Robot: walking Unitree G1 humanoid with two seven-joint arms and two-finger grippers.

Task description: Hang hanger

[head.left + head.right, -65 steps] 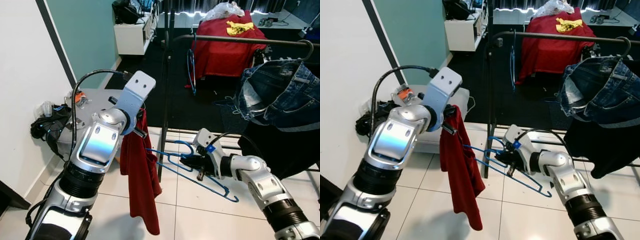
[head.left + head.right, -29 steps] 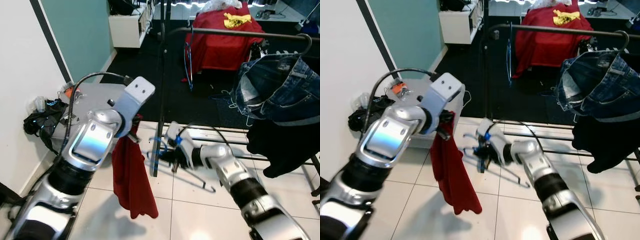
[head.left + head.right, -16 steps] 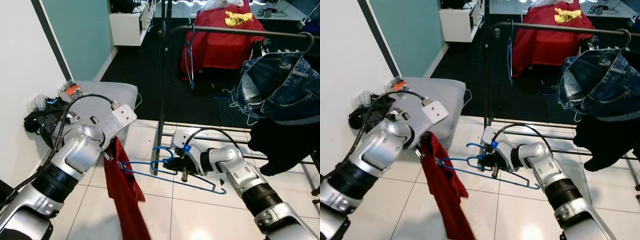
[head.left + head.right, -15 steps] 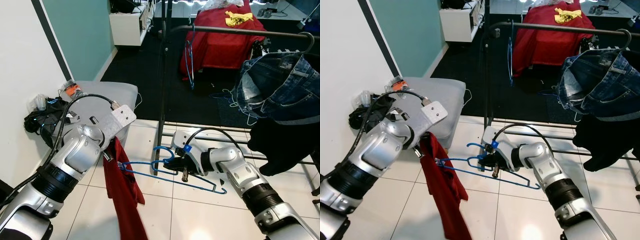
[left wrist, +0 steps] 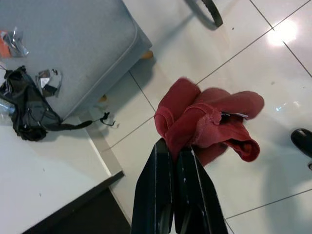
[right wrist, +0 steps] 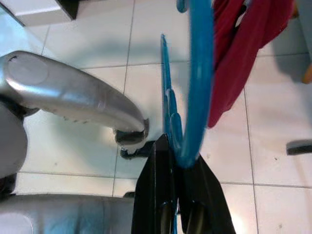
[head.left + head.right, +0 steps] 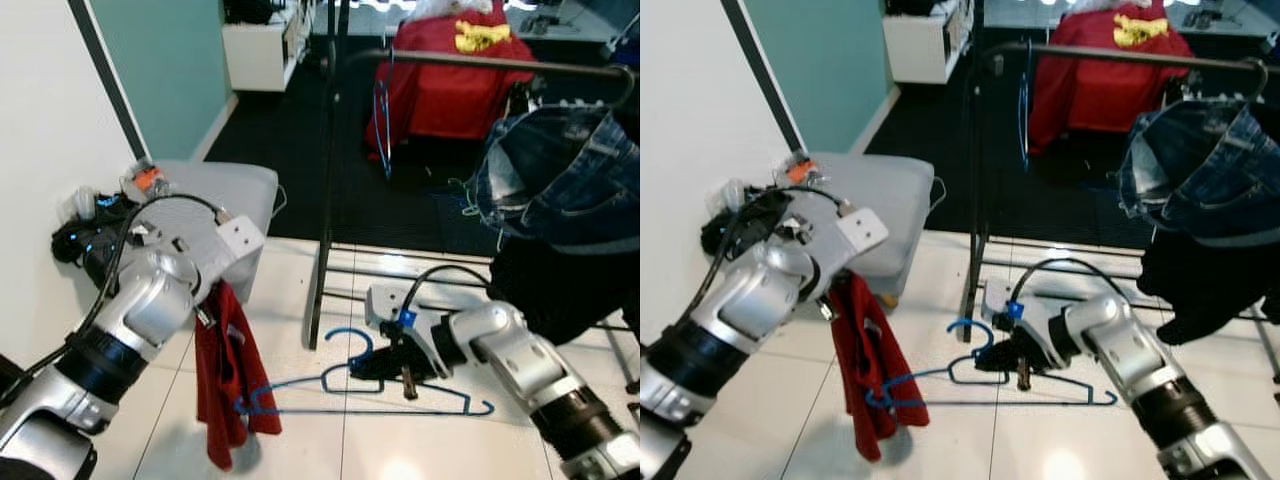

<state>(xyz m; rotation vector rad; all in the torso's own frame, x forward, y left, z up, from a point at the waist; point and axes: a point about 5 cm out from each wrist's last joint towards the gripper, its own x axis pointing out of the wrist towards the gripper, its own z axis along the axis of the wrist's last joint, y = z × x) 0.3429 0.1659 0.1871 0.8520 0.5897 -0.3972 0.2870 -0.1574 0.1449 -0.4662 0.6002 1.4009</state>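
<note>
Left eye view: your right end effector (image 7: pixel 385 362), clamped on the blue hanger (image 7: pixel 360 395), has moved level; left end effector (image 5: pixel 174 151) pinches the red garment (image 7: pixel 226 375).

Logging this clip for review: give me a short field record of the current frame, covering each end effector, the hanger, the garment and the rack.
left end effector: shut on red garment
right end effector: shut on blue hanger
red garment: hanging from the left end effector, one end of the hanger in front of its lower folds
blue hanger: roughly level, low above the tiled floor, hook up
clothes rail: holds denim jeans and another blue hanger
task state: held hanger not yet on the rail
</note>
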